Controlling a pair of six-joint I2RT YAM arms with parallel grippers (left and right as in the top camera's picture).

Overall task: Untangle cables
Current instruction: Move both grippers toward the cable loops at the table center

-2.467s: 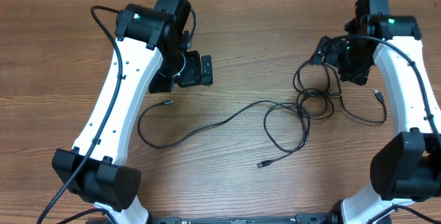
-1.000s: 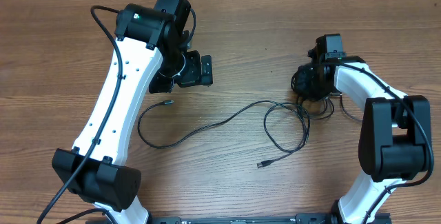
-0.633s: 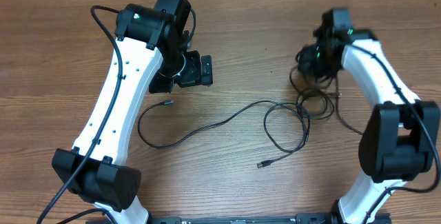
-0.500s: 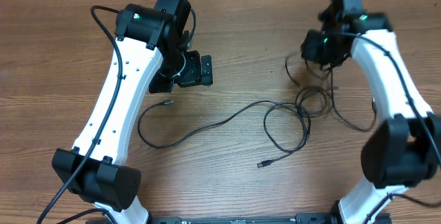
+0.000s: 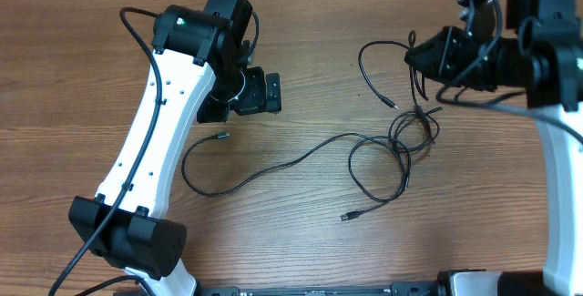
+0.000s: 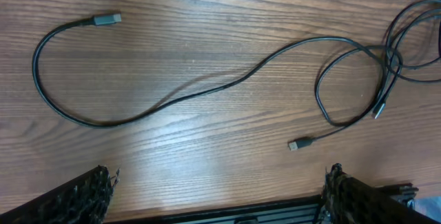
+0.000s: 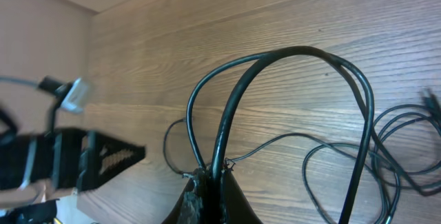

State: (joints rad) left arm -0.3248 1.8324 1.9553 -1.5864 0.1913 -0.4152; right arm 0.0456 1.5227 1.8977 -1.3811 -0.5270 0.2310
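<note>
The right gripper (image 7: 209, 177) is pressed shut, pinching black cables (image 7: 298, 50) that loop up from its tips, over the far right of the wooden table (image 5: 319, 241). The rest of them lie tangled below it. One long cable (image 5: 273, 163) lies flat in the middle. The left gripper (image 5: 273, 94) is spread wide, holding nothing.

No legible text, labels, brands or numbers on arms, cables or counter in any view.
</note>
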